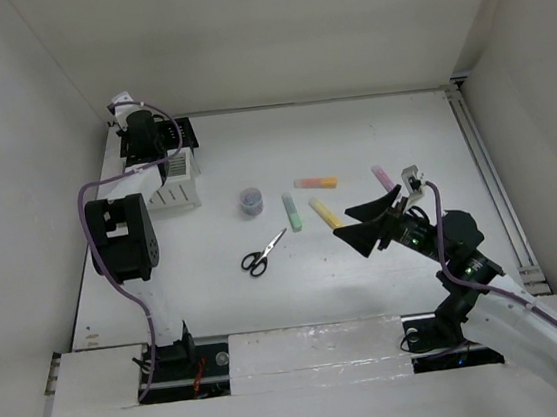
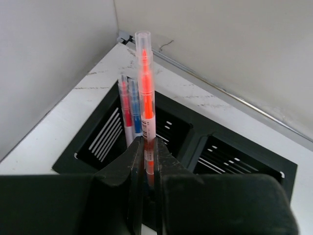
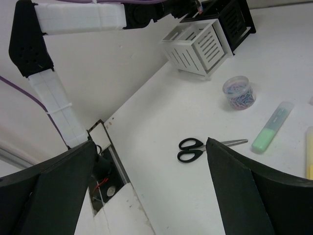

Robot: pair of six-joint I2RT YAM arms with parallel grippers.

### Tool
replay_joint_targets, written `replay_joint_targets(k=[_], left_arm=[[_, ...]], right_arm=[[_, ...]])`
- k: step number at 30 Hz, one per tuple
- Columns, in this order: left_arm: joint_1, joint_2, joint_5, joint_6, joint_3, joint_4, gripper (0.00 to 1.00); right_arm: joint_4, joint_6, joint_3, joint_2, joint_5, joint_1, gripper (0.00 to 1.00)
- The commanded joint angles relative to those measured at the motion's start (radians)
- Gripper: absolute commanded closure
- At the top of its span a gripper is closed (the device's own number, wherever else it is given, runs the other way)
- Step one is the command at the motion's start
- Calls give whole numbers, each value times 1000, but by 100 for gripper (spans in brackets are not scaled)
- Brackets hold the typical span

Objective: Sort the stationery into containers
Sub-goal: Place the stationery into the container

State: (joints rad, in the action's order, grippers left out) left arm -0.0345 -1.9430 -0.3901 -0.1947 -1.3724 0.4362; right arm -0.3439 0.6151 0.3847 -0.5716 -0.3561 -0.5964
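My left gripper [image 2: 146,147] is shut on an orange-red pen [image 2: 145,83], held upright over a cell of the black mesh holder [image 2: 234,156]; two more pens [image 2: 129,105] stand in that holder. In the top view the left gripper [image 1: 142,133] is over the black holder [image 1: 187,133], behind the white slatted organizer [image 1: 175,180]. My right gripper [image 1: 361,224] is open and empty above the table. On the table lie black-handled scissors [image 1: 262,254], a purplish clear tub [image 1: 251,202], and green [image 1: 292,212], orange [image 1: 315,182], yellow [image 1: 324,213] and pink [image 1: 384,177] markers.
White walls close in the table on three sides. A metal rail [image 1: 485,165] runs along the right edge. The right wrist view shows the scissors [image 3: 195,148], tub [image 3: 238,92], green marker [image 3: 273,132] and white organizer [image 3: 198,46].
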Motion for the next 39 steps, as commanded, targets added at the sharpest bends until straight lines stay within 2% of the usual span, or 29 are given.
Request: replay_joint_targets(k=[1, 11, 17, 19, 20, 24, 32, 37, 39], left_arm=[[13, -7, -47, -52, -5, 32, 100], [13, -17, -104, -86, -39, -25, 100], [13, -17, -75, -95, -39, -39, 82], [13, -17, -75, -95, -60, -48, 73], [13, -8, -75, -95, -60, -48, 62], [13, 1, -84, -95, -60, -48, 45], [76, 140, -107, -94, -112, -66, 35], [128, 262, -173, -23, -160, -77, 21], [160, 323, -209, -5, -184, -89, 10]], right_arm=[[-23, -18, 43, 3, -7, 3, 0], [-12, -9, 43, 21, 2, 3, 0], [-12, -9, 43, 30, 2, 3, 0], [-12, 0, 43, 30, 2, 3, 0], [-12, 0, 43, 30, 2, 3, 0], [-3, 0, 43, 30, 2, 3, 0], [-3, 0, 43, 39, 2, 3, 0], [8, -18, 62, 30, 12, 3, 0], [8, -31, 71, 20, 26, 3, 0]])
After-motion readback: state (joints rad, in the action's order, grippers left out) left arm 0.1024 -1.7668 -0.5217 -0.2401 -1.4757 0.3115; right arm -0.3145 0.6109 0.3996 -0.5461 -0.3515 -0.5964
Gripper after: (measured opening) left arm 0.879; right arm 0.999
